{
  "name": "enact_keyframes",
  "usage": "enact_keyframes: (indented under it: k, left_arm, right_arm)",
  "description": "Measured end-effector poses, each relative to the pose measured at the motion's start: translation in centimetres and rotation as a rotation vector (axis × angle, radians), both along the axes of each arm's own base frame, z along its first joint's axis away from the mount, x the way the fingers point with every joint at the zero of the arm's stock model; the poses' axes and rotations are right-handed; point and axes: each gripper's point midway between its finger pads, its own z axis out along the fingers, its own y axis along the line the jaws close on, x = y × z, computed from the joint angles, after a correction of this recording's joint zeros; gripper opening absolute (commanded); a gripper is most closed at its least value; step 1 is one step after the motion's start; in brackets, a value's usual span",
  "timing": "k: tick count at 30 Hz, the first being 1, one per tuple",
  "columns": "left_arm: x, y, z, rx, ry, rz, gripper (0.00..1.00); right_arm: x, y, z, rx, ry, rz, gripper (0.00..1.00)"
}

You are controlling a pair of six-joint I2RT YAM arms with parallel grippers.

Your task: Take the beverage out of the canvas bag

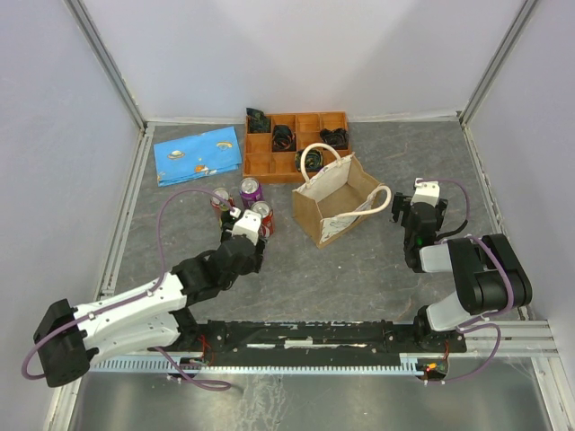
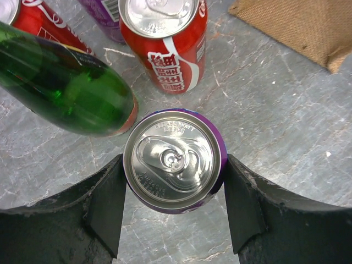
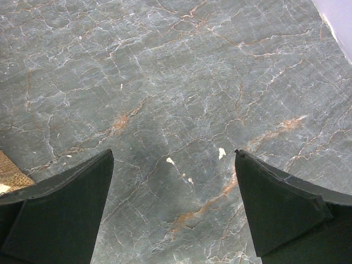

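The tan canvas bag [image 1: 337, 199] with cream rope handles stands open mid-table; its corner shows in the left wrist view [image 2: 297, 27]. My left gripper [image 2: 173, 209] is shut on a purple can [image 2: 173, 159], one finger against each side, just left of the bag. In the top view my left gripper [image 1: 251, 233] hides that can. My right gripper [image 3: 173, 181] is open and empty over bare table, to the right of the bag [image 3: 8, 173]; in the top view it [image 1: 406, 215] sits by the bag's right handle.
Ahead of the held can stand a red can [image 2: 162, 44], a second purple can [image 2: 104, 19] and another red can [image 2: 33, 22]; a green bottle [image 2: 66, 82] leans at the left. An orange compartment tray [image 1: 296, 144] and a blue pouch [image 1: 198, 154] lie at the back.
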Motion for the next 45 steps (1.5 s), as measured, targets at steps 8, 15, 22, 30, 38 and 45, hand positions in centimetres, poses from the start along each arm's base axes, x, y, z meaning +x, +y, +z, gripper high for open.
enact_keyframes:
  k: [8, 15, 22, 30, 38, 45]
  left_arm:
    - [0.5, 0.2, -1.6, 0.014, 0.001, 0.04, 0.06]
    - [1.1, -0.7, -1.8, -0.029, -0.002, 0.067, 0.13]
    - [0.7, -0.1, -1.6, -0.078, 0.016, 0.12, 0.4]
    - [-0.6, 0.9, -1.5, -0.12, 0.058, 0.151, 1.0]
    - [-0.6, 1.0, -1.4, -0.13, 0.06, 0.162, 0.99]
    - [-0.2, 0.9, -0.4, -0.141, 0.037, 0.174, 0.99]
  right_arm:
    - [0.0, 0.0, 0.0, 0.0, 0.0, 0.0, 0.99]
    - [0.0, 0.0, 0.0, 0.0, 0.0, 0.0, 0.99]
    - [0.0, 0.0, 0.0, 0.0, 0.0, 0.0, 0.99]
    - [0.0, 0.0, 0.0, 0.0, 0.0, 0.0, 0.99]
    - [0.0, 0.0, 0.0, 0.0, 0.0, 0.0, 0.99]
    - [0.0, 0.0, 0.0, 0.0, 0.0, 0.0, 0.99]
